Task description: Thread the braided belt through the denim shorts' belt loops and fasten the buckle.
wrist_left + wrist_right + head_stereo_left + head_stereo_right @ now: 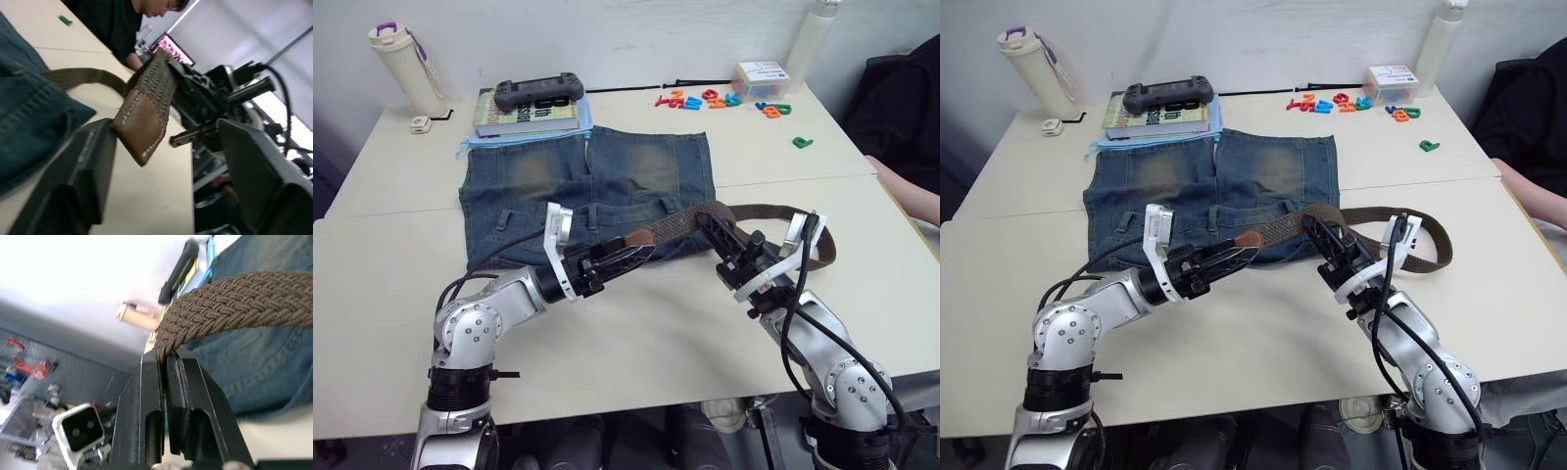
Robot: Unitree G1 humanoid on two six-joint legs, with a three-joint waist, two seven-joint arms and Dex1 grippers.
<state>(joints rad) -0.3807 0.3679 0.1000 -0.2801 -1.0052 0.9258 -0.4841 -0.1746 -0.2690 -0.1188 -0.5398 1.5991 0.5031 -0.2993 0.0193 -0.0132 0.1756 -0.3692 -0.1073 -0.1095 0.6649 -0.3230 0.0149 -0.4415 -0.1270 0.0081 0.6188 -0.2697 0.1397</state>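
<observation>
A pale counter (636, 343) is stretching out under my arms, backed by a white wall, with a person in dark clothing sitting off beyond my right end effector (713, 227). The denim shorts (587, 191) are lying flat just ahead of both end effectors, and past them a book (530, 115) is carrying a black controller (538, 91), with coloured letters (720, 100) scattering farther off to the right. My right end effector is pinching the braided belt (234, 303), its fingers closing tightly on the weave. My left end effector (161, 161) is standing apart, and the belt's tan leather tip (143, 126) is hanging between its fingers, touching one of them; I cannot tell whether it is bearing any weight. Behind my right wrist the strap is looping back across the counter, and the buckle end is hiding behind my arm. The belt loops are showing along the waistband of the shorts.
</observation>
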